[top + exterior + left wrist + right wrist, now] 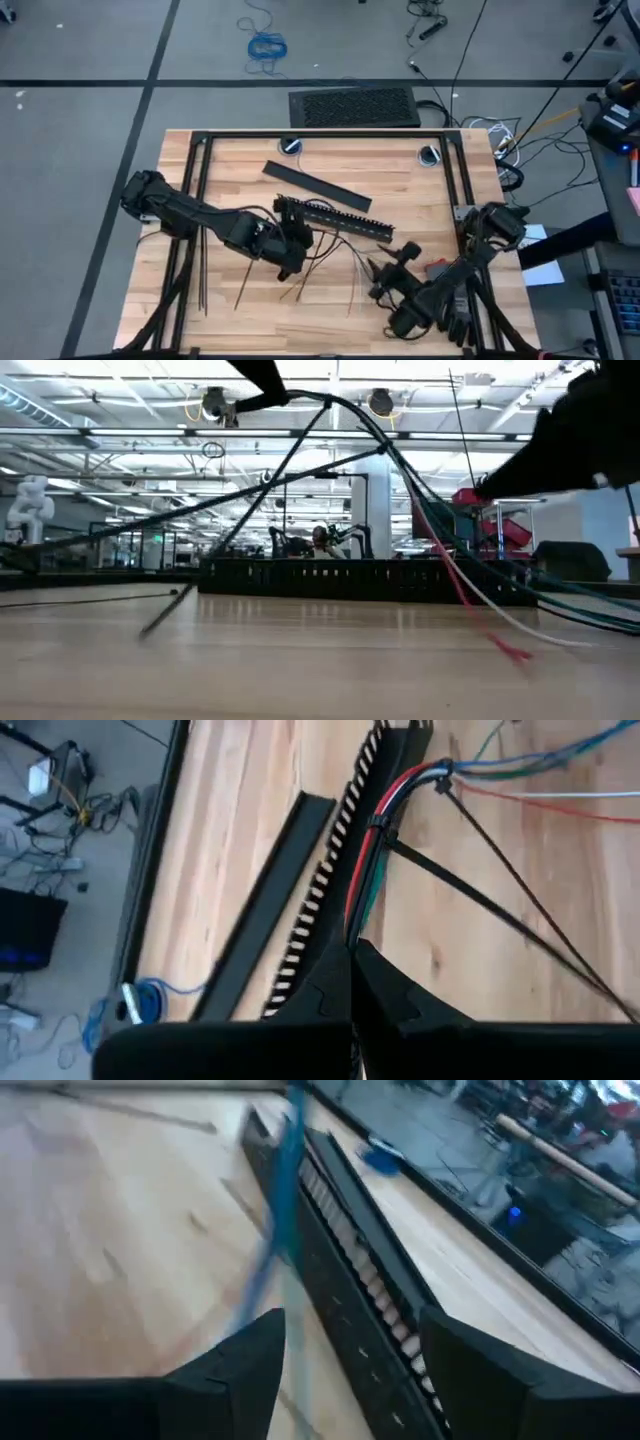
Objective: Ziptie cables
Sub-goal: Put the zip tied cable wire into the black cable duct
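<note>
The cables, a thin bundle of red, green, blue and pale wires, run beside the black slotted bar at mid-table. Two zipties are looped round the bundle, their long black tails sticking out sideways. My left gripper is shut on the bundle near the bar's left end. In the low view the bundle arches up off the table, and its splayed ends lie on the wood. My right gripper stands open near the splayed ends, with a blurred blue wire passing before its fingers. My left gripper pinches the bundle between its two fingers, just short of the nearer ziptie loop. The wires run on ahead of the fingertips, then bend off to the right. The held part is raised off the table, and the splayed far ends rest on the wood. My right gripper: whether the blue wire touches a finger, I cannot tell.
A flat black bar lies beyond the slotted bar. Loose black zipties lie on the wood at the left. A black frame borders the table. A coiled blue cable and a black mat lie on the floor behind.
</note>
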Tool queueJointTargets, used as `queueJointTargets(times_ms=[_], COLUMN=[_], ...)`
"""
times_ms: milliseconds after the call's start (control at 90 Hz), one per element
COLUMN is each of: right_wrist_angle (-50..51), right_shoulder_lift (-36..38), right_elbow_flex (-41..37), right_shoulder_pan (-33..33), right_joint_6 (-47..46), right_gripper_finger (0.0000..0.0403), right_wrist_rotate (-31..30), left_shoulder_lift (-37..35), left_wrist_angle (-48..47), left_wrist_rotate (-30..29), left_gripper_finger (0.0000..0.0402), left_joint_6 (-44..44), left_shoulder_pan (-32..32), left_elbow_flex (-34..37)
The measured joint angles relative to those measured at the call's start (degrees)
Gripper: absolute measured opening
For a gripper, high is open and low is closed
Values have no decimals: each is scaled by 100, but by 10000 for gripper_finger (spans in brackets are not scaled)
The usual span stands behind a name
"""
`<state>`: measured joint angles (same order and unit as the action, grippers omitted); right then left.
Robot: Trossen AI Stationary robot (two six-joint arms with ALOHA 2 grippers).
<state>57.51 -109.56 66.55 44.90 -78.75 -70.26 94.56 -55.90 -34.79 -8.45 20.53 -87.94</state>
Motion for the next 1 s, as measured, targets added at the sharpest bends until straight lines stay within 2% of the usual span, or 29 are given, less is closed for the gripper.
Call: queueJointTargets(times_ms=[200,311,422,667,1000], right_wrist_angle=[-956,-976,-961,-886,-1710], right_shoulder_lift=[260,336,482,587,577], right_elbow_flex=[35,35,35,-69,-707], right_shoulder_pan=[-623,-818,-819,-789,-858], right_joint_6=[1845,2320,2466,2228,2019], right_gripper_finger=[223,215,194,137,130], right_wrist_rotate=[349,468,572,1423,1666], left_shoulder_lift=[-5,6,-2,0,0], left_wrist_angle=[-240,-533,-843,-988,-981], left_wrist_rotate=[0,-12,-50,-66,-66], left_gripper_finger=[0,0,0,0,0], left_joint_6=[330,461,451,607,752], left_shoulder_pan=[-96,-96,-96,-92,-91], left_elbow_flex=[-296,-435,-552,-658,-667])
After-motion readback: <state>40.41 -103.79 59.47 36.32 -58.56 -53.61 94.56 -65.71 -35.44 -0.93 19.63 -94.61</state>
